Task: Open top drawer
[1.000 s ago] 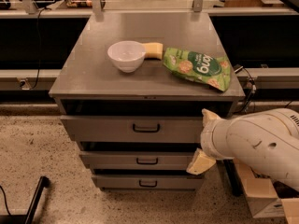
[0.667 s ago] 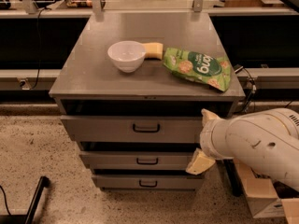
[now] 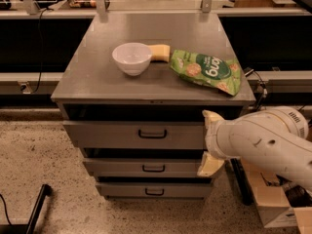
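Hand (image 3: 209, 141) spread, right end of top drawer (image 3: 136, 134) | bowl (image 3: 131, 57), bag (image 3: 205, 71) above

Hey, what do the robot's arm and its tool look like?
The arm is a thick, rounded, off-white shell with a few small dark dots. Its tool, by the right end of the top drawer, has two pale yellowish wedge-shaped fingers. No cables show on it.

Gripper (image 3: 208, 142) edged slightly up and left — now at right end of top drawer (image 3: 112, 134) front.
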Motion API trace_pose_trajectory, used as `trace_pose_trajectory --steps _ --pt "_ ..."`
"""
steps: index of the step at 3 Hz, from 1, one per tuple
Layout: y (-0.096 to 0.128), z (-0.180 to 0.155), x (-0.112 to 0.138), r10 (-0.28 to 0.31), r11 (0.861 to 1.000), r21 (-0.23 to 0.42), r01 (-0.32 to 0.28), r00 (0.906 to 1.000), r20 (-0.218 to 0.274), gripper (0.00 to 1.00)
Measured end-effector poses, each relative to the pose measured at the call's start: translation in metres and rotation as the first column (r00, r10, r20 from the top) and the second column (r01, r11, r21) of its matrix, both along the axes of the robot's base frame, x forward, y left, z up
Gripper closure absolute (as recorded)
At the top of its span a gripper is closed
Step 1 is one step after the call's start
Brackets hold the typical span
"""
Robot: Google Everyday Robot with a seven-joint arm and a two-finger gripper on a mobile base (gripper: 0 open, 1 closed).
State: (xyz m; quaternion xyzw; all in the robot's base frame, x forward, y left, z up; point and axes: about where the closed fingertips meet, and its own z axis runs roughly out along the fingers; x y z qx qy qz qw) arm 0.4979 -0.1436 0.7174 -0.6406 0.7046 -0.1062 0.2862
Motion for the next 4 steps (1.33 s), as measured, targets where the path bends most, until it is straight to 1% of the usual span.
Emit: trace_pose_trajectory --steps 1,2,3,4 --pt "0.004 -0.007 0.016 0.084 0.996 -0.022 -0.084 0.9965 -0.006 0.00" --pt "0.006 -0.021 0.023 0.141 0.989 -0.035 -0.142 0.9893 -0.037 0.00" --pt "0.008 -0.032 0.033 0.171 0.984 -0.043 -0.173 0.9838 -0.054 0.00" --pt "0.007 -0.036 0.043 0.168 0.984 -0.043 -0.171 0.9843 -0.053 0.00"
